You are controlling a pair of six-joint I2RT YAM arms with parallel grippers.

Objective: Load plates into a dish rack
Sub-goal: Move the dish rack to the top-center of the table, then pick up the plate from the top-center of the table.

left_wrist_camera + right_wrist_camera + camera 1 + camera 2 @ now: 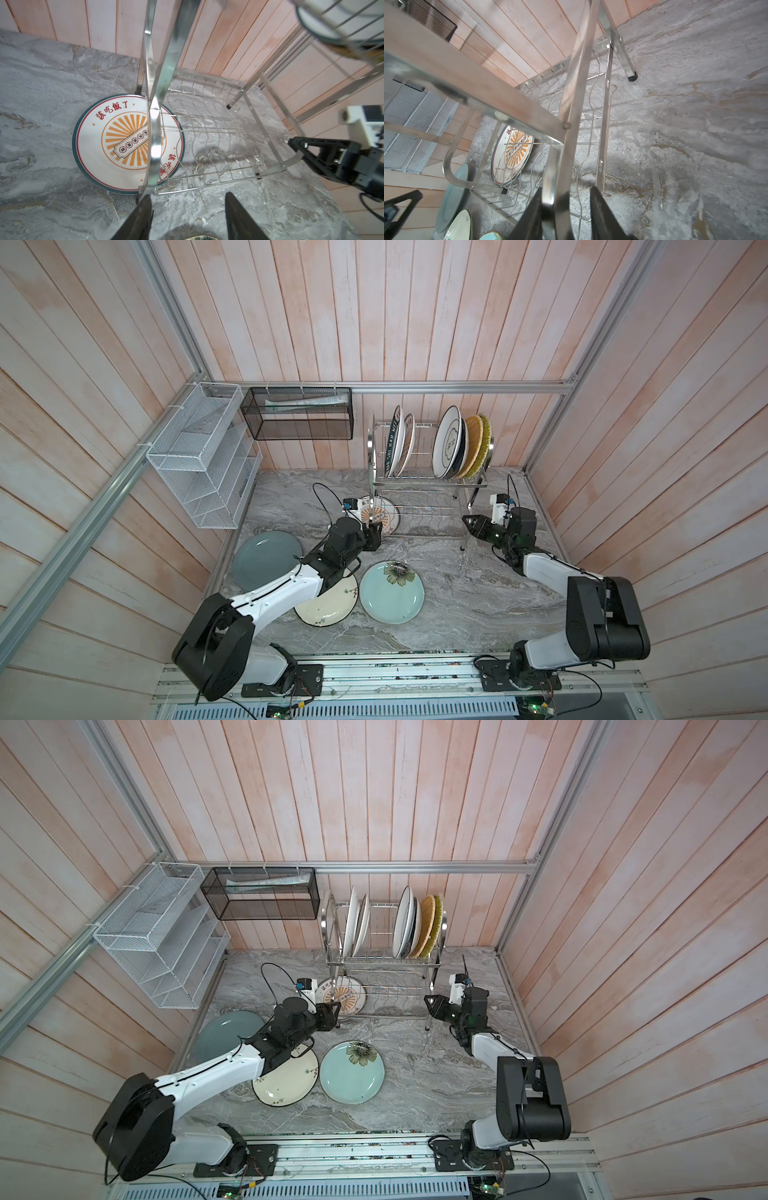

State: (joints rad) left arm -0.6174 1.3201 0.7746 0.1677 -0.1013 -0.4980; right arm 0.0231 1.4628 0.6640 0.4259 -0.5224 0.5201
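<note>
left gripper: jaws apart, empty, right at dish rack left end frame. sunburst plate dead ahead, partly under lower tier wires. right gripper: jaws apart, straddling right end tube. grey plate, cream plate, pale blue plate flat on desk, nearer left arm.

Dish rack: upright plates in its upper tier.
Sunburst plate: at the rack's lower left end.
Left gripper: just beside the rack's left end.
Right gripper: at the rack's right leg.
Cream plate, pale blue plate: flat in front of the rack.
</note>
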